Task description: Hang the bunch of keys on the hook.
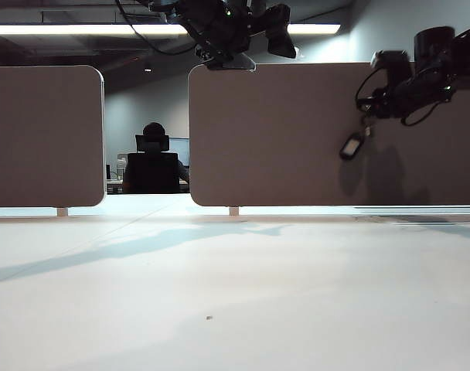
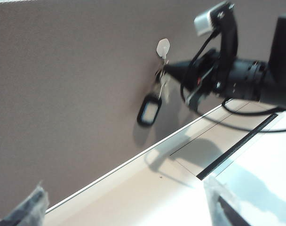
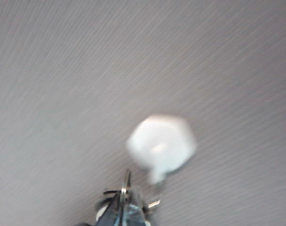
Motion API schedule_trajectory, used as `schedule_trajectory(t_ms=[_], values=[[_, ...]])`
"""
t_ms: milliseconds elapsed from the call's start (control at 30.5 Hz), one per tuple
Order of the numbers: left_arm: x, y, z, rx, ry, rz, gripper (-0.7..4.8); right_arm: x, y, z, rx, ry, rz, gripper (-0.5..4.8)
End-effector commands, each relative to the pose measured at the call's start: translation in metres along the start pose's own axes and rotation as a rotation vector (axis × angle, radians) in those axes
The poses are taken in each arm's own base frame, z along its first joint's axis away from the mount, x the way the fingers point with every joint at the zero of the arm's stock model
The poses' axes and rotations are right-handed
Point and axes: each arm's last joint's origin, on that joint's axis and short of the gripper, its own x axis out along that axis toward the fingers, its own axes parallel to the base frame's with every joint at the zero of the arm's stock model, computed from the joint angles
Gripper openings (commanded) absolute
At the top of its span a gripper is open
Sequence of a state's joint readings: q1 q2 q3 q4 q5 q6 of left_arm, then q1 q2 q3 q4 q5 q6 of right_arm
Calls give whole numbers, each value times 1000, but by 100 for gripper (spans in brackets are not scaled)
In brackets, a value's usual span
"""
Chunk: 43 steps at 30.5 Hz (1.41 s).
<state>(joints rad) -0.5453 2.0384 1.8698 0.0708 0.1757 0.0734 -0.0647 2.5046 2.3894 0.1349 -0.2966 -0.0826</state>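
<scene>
The smooth white table (image 1: 219, 309) is seen nearest. The bunch of keys (image 2: 152, 101) is pinched by the right gripper (image 2: 167, 69) just below the hexagonal hook (image 2: 163, 47) on the matte brown panel (image 2: 77, 84); the left gripper (image 1: 285, 39) is held spread, raised above the panel

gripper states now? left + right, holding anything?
Left gripper: open, empty, back from the panel.
Right gripper: shut on the bunch of keys, just under the hook.
</scene>
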Motion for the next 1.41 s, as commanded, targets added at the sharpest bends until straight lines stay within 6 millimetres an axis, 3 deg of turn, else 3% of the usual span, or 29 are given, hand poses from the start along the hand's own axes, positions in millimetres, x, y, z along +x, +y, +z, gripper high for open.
schedule_trajectory(t_ms=[33, 327, 655, 786, 1015, 1309, 1408], values=[[-1, -1, 4, 1, -21, -4, 479, -5, -8, 17, -20, -54, -58, -9], [-1, -1, 5, 1, -22, -3, 479, -3, -16, -2, 2, 2, -55, -9], [-1, -1, 5, 1, -22, -4, 479, -2, -6, -3, 17, 45, -14, -9], [-1, -1, 5, 1, -22, -4, 479, -6, -1, 13, -14, 44, -8, -9], [-1, -1, 5, 1, -21, -3, 479, -27, 2, 63, -49, 1, -6, -9], [-1, -1, 5, 1, -21, -4, 479, -27, 7, 65, -50, 0, 48, -9], [-1, -1, 5, 1, -21, -4, 479, -22, 10, 55, -43, 21, 59, -9]])
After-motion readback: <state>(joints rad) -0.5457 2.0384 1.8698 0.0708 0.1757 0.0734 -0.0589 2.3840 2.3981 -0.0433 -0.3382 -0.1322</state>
